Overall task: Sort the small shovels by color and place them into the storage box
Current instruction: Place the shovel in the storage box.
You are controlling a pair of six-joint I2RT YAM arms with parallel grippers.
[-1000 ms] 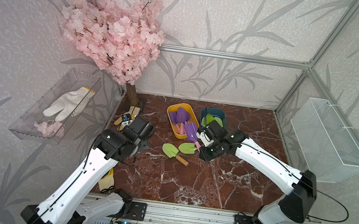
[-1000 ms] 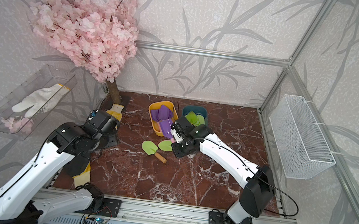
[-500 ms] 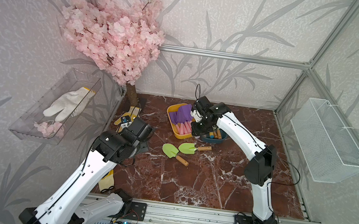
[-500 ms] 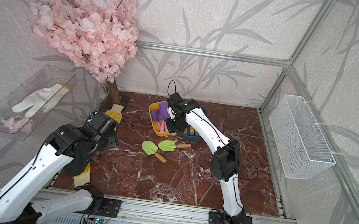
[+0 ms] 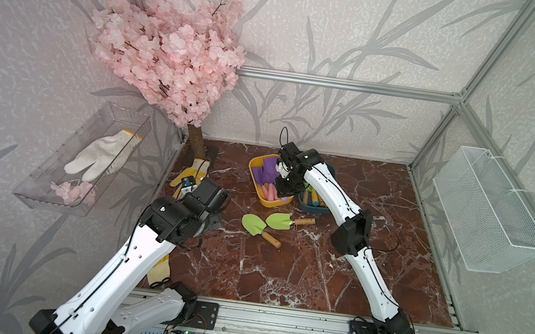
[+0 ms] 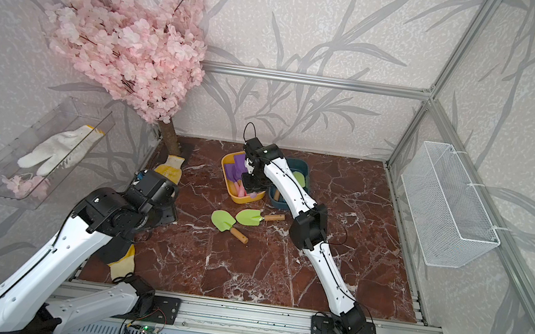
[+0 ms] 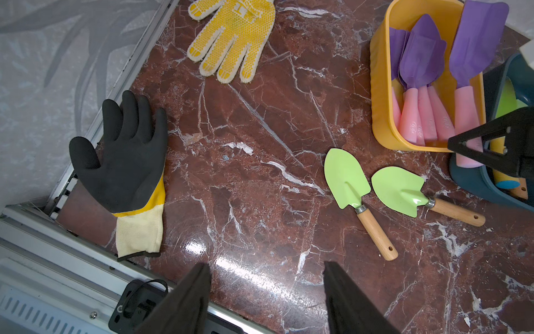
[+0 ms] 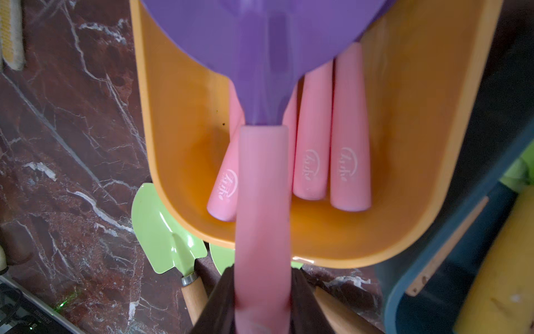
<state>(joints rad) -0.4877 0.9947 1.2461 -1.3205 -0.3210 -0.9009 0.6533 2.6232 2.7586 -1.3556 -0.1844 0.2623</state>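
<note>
Only two green shovels (image 5: 254,225) (image 5: 278,220) loose, two tubs (image 5: 268,203) (image 5: 314,211)

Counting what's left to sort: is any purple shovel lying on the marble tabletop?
No, only two light green shovels lie there; the purple shovels are in the yellow tub or in the right end effector.

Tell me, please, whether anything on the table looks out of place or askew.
Two light green shovels lie loose on the marble table, handles splayed, outside the dark teal tub that holds other green ones. A black glove lies partly over the table's edge. Nothing looks spilled or damaged.
</note>
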